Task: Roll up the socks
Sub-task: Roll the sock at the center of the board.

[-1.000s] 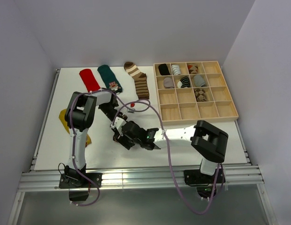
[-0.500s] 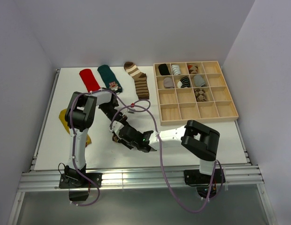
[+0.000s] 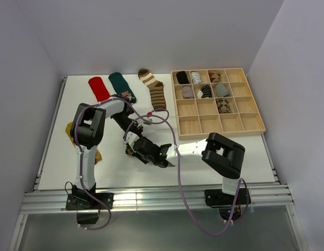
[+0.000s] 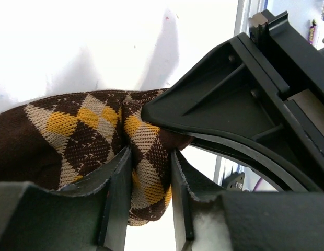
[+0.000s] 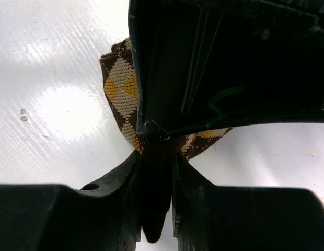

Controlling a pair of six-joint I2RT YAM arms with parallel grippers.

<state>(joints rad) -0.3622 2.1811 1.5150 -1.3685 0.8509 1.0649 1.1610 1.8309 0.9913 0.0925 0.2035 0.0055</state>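
Step in hand: rolling the argyle sock (image 4: 83, 136), which lies on the table (image 3: 245, 157) toward the near middle, well apart from the wooden tray (image 3: 256, 125) and from the red sock (image 3: 99, 89), the teal sock (image 3: 122, 87) and the striped sock (image 3: 154, 89) at the far edge. The left gripper (image 4: 150, 162) is opening its jaws around a fold of the argyle fabric, which fills the gap between them. The right gripper (image 5: 155, 172) pinches a dark brown bunch of the same sock, jaws nearly together. The two grippers stand nose to nose, touching or almost so, which leaves you little room. Judge the roll as begun but not finished, since a long patterned length trails off to one side in the left wrist view. Let one gripper anchor the rolled core while the other repositions, and never release both at once, because soft knit is likely to spring open. Feed the loose length toward the core in short turns and keep the fabric low against the table. Watch for finger collisions and for fabric snagging on a finger edge.
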